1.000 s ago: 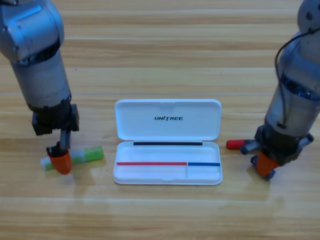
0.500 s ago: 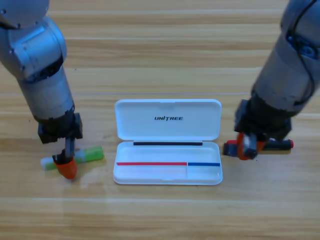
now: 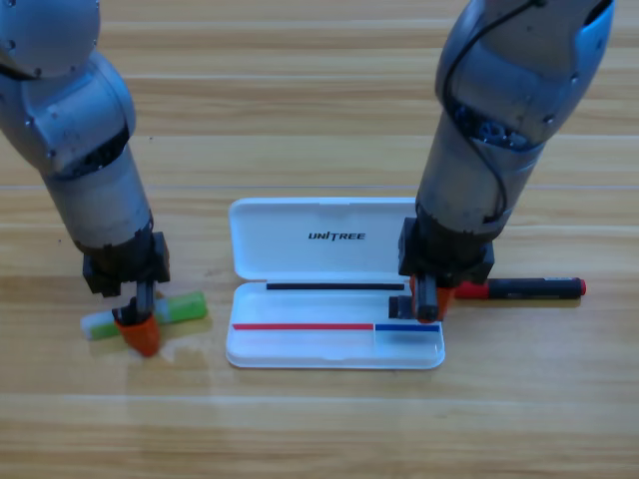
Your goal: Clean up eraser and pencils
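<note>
**Left fingers down beside the case, right fingers raised over it**

My left fingers [image 3: 137, 332] straddle the light green pencil [image 3: 150, 312] on the wooden tabletop [image 3: 319, 429]; grip unclear. My right fingers [image 3: 427, 300] hover over the white plastic case [image 3: 334, 284], grip unclear; the red-and-black pencil [image 3: 524, 289] lies just beside them.

Views: one only, the high view; no second view, so no shared coverage.
Position: fixed above the wooden table [image 3: 319, 429].
Facing: downward onto the tabletop.
Entry of arms: both from the top edge, one on the left, one on the right.
Nearness: close; arm bodies are cropped at the top.
Centre of frame: open white case [image 3: 334, 264].
</note>
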Controlling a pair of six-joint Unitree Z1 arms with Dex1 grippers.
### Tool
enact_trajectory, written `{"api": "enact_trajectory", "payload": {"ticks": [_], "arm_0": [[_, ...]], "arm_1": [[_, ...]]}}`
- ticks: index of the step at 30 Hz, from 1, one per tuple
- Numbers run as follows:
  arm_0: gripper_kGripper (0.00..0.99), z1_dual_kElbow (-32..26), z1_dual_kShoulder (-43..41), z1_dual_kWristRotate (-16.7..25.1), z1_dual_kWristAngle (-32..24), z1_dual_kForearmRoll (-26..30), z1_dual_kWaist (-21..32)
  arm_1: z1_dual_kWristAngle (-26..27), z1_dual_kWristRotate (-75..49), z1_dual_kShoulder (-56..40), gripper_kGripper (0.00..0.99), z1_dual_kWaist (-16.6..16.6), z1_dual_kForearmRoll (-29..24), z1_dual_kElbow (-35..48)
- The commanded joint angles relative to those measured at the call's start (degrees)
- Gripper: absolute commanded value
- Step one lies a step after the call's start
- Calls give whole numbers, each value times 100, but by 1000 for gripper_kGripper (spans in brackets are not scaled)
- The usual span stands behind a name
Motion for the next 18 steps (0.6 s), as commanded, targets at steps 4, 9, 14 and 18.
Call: {"api": "enact_trajectory", "payload": {"ticks": [4, 9, 14, 18], "arm_0": [[313, 140, 417, 368, -45, -193, 173], [0, 193, 268, 368, -19, -228, 173], [0, 289, -5, 430, 34, -193, 173], [0, 298, -154, 439, 69, -123, 173]], "arm_1": [[37, -67, 567, 0, 107, 69, -35], [90, -58, 602, 0, 81, 69, -17], [90, -58, 629, 23, 72, 69, -17], [54, -58, 637, 626, 72, 69, -44]]}}
